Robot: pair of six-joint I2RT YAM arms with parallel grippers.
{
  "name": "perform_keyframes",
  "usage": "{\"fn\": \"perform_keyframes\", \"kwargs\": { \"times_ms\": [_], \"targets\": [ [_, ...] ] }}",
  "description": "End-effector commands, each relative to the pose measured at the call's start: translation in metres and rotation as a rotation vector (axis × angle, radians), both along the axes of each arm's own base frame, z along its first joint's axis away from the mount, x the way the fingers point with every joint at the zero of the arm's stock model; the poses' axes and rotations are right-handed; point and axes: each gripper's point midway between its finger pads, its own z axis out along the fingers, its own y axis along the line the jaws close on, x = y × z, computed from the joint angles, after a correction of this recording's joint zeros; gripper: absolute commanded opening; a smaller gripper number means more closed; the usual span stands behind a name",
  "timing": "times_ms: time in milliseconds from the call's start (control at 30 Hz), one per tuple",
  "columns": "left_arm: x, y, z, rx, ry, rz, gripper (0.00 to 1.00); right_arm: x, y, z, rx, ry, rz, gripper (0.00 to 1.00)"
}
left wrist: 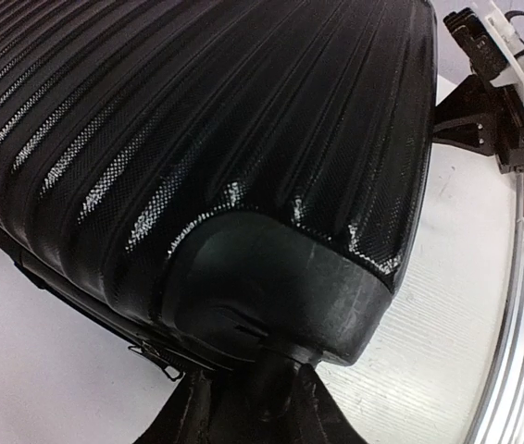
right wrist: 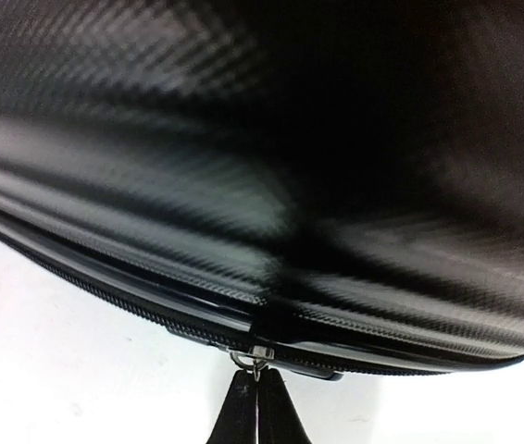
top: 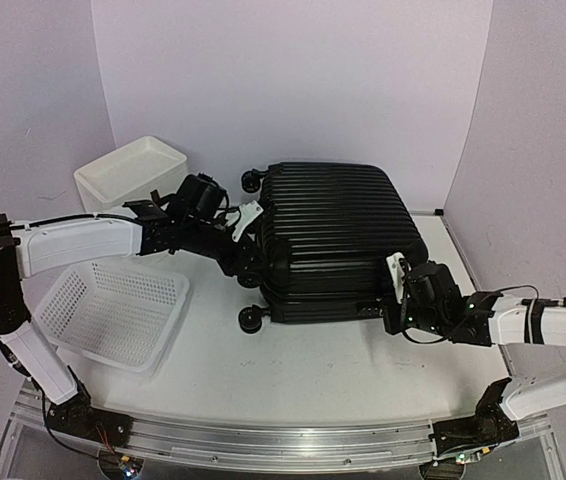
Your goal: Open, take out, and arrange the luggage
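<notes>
**Left gripper** (left wrist: 255, 400): fingers set either side of a dark part under the luggage's rounded corner cap. Whether they pinch it cannot be told.
**Right gripper** (right wrist: 253, 388): fingers pressed together, clamped on the zip pull (right wrist: 246, 359), whose small metal ring shows just above the tips.
**Luggage** (top: 333, 235): black ribbed hard shell, lying flat and closed at mid-table between the two arms. Three caster wheels (top: 251, 319) show on its left end. The left arm reaches that end and the right arm meets the near right corner.
**Table** (top: 313, 370): white and matt, with an aluminium rail (top: 263, 440) along the near edge carrying both arm bases.
**Basket** (top: 113, 312): white perforated plastic, on the table near the left arm and apart from the luggage.
**White box** (top: 131, 170): at the far left, beside the wall.
**Backdrop** (top: 293, 80): plain pale lilac walls on three sides.

**By view:**
- Only the top camera takes in the basket, box and walls.
- The left wrist camera alone shows a zip tab hanging below the corner and the right arm's wrist across the luggage.
- The right wrist camera alone shows the zip track close up, with the shell above it blurred.
</notes>
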Motion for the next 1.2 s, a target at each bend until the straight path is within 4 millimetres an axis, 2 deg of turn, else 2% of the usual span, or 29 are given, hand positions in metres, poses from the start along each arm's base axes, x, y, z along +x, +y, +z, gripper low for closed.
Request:
{"fn": "perform_keyframes", "kwargs": {
  "times_ms": [0, 133, 233, 333, 433, 533, 633, 800, 900, 1000, 1167],
  "targets": [
    [0.025, 0.028, -0.025, 0.117, 0.006, 0.188, 0.27, 0.006, -0.019, 0.004, -0.146, -0.031, -0.007, 0.00],
    [0.024, 0.032, -0.031, 0.128, 0.022, 0.200, 0.23, 0.008, -0.026, 0.002, -0.082, 0.024, 0.009, 0.00],
    [0.012, 0.024, -0.032, 0.102, 0.061, 0.135, 0.24, 0.010, -0.027, 0.004, -0.071, 0.026, 0.004, 0.00],
    [-0.022, 0.007, -0.025, 0.028, 0.153, -0.045, 0.48, 0.008, -0.019, 0.002, -0.063, 0.043, 0.048, 0.00],
    [-0.033, 0.004, -0.022, -0.001, 0.184, -0.095, 0.72, 0.006, -0.011, -0.001, -0.046, 0.066, 0.084, 0.00],
    [-0.033, 0.003, -0.028, 0.013, 0.194, -0.100, 0.82, 0.004, -0.002, -0.002, -0.019, 0.085, 0.118, 0.00],
    [-0.026, 0.004, -0.037, 0.045, 0.191, -0.078, 0.88, 0.004, 0.004, -0.001, 0.005, 0.093, 0.135, 0.00],
    [-0.014, 0.003, -0.037, 0.066, 0.164, -0.039, 0.83, 0.005, 0.006, 0.003, 0.016, 0.086, 0.142, 0.00],
    [-0.007, 0.004, -0.034, 0.070, 0.153, 0.000, 0.71, 0.005, 0.001, 0.003, 0.002, 0.079, 0.128, 0.00],
    [0.002, 0.012, -0.033, 0.088, 0.132, 0.065, 0.58, 0.004, -0.009, -0.001, -0.039, 0.084, 0.092, 0.00],
    [0.007, 0.023, -0.029, 0.090, 0.126, 0.139, 0.42, -0.001, -0.029, -0.007, -0.121, 0.101, 0.041, 0.00]
  ]
}}
